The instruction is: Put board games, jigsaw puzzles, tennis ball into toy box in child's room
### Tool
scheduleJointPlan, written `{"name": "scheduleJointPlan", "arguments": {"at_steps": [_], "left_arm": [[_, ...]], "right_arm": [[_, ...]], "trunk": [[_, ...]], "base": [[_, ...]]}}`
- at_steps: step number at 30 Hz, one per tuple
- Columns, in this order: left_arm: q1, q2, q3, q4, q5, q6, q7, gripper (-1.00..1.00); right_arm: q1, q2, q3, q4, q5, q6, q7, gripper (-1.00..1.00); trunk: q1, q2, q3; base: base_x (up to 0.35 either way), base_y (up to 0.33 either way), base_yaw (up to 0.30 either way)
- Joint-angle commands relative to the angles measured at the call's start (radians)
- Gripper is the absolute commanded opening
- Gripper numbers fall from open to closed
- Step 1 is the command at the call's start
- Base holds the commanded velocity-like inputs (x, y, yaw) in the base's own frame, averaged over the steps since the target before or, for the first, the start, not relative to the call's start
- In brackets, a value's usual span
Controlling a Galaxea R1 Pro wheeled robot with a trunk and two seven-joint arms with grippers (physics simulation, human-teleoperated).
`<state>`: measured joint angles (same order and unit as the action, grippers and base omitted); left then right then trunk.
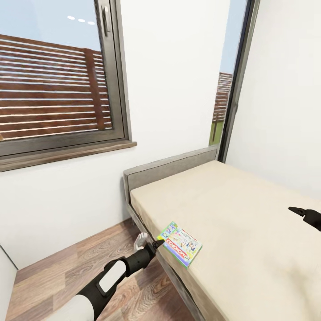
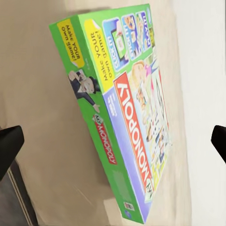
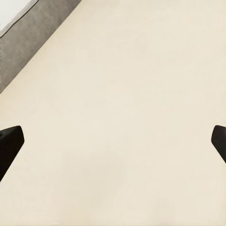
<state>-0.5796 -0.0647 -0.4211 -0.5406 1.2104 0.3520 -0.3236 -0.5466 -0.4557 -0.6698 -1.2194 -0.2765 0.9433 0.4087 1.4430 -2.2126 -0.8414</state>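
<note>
One board game, a flat green-edged box with a red MONOPOLY band (image 1: 180, 244), lies near the side edge of the beige bed (image 1: 249, 209). My left gripper (image 1: 151, 243) is at the box's floor-side edge. In the left wrist view the box (image 2: 127, 108) lies just ahead of the left gripper (image 2: 114, 143), between its wide-apart fingertips (image 2: 9, 146), which are open and hold nothing. My right gripper (image 1: 305, 213) hovers over the bed's right part. In the right wrist view the right gripper (image 3: 114, 143) is open above bare mattress (image 3: 122, 94).
A grey headboard (image 1: 169, 167) stands against the white wall, with a large dark-framed window (image 1: 58, 89) to its left and a narrow glass pane (image 1: 227, 98) behind the bed. Wood-plank floor (image 1: 67, 267) runs along the bed's side under my left arm.
</note>
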Motion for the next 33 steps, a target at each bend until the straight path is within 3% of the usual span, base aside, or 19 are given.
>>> {"name": "scheduleJointPlan", "arguments": {"at_steps": [1,19,33], "left_arm": [[-0.002,0.001,-0.002,0.001,0.007,0.003,-0.004,1.0],[-0.011,0.012,0.0,0.002,0.004,0.0,-0.011,1.0],[-0.064,0.029,0.0,0.062,0.009,-0.002,-0.015,1.0]], "right_arm": [[-0.001,0.001,-0.002,-0.002,0.007,0.004,0.009,1.0],[-0.001,0.007,-0.002,-0.01,0.008,0.005,0.009,1.0],[0.0,0.007,-0.003,-0.023,0.008,0.005,0.009,1.0]], "trunk": [[0.0,0.0,-0.001],[0.0,0.0,-0.001],[0.0,0.0,-0.001]], "base": [[0.0,0.0,-0.009],[0.0,0.0,-0.003],[0.0,0.0,0.0]]}}
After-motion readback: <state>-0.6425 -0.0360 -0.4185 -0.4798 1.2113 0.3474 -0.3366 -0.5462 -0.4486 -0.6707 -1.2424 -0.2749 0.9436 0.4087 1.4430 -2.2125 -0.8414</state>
